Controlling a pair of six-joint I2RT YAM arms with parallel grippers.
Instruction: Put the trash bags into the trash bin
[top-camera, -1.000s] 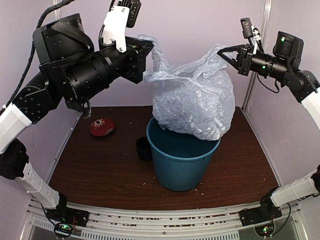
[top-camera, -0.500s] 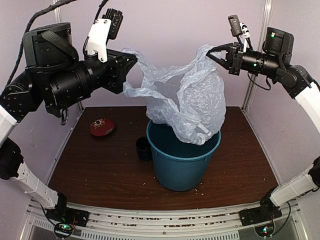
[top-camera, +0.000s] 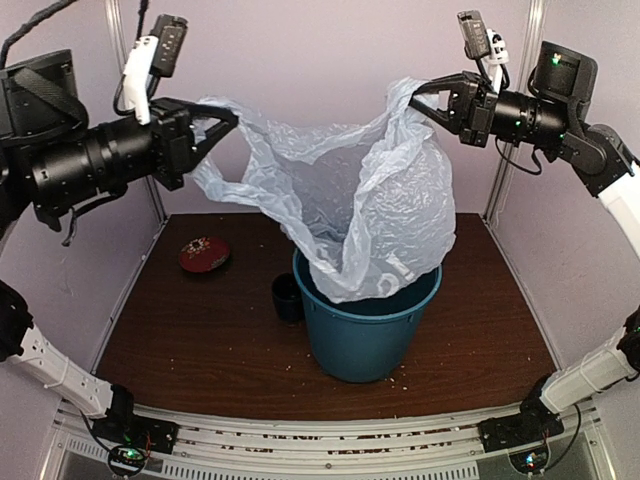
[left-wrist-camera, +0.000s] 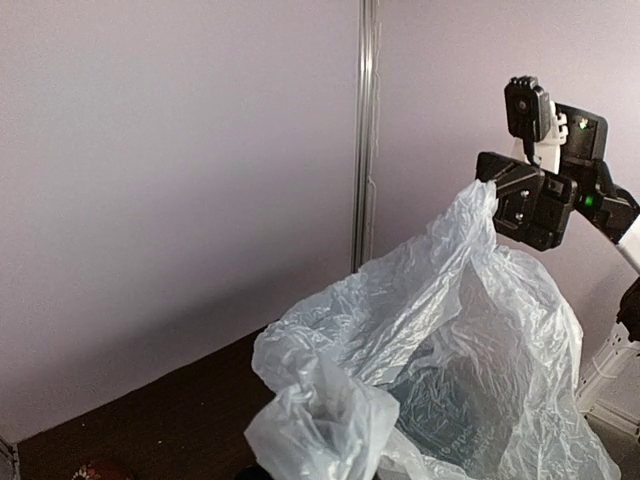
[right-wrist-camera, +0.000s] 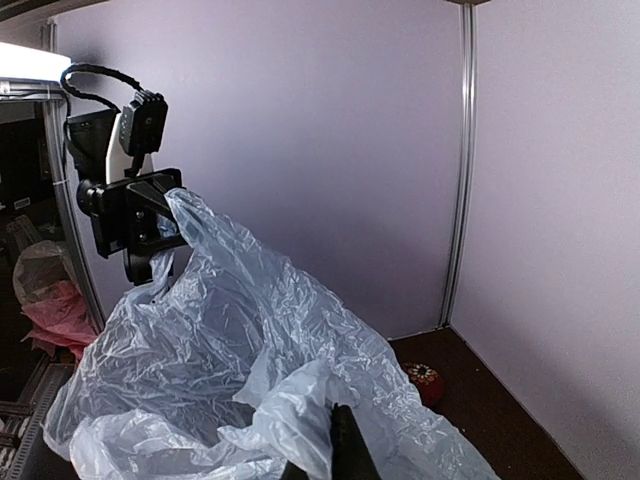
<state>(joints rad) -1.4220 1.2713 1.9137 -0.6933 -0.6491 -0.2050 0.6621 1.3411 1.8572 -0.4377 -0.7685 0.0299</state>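
Note:
The trash bag (top-camera: 380, 220), thin, crinkly and pale blue-grey, hangs stretched between my two grippers with its mouth pulled wide. Its lower end sags into the trash bin (top-camera: 362, 340), a round teal bucket at mid-table. My left gripper (top-camera: 228, 120) is shut on the bag's left edge, high above the table. My right gripper (top-camera: 420, 93) is shut on the bag's right edge at about the same height. In the left wrist view the bag (left-wrist-camera: 450, 330) hides my own fingers. In the right wrist view the bag (right-wrist-camera: 230, 360) drapes over one dark fingertip (right-wrist-camera: 350, 450).
A small dark mug (top-camera: 287, 297) stands just left of the bin. A red round dish (top-camera: 204, 253) lies at the back left of the brown table; it also shows in the right wrist view (right-wrist-camera: 425, 382). Lilac walls close in the back and sides.
My left gripper has swung left and away from the right one, pulling the bag's mouth wide. The bag's lower end now hangs lower into the bin.

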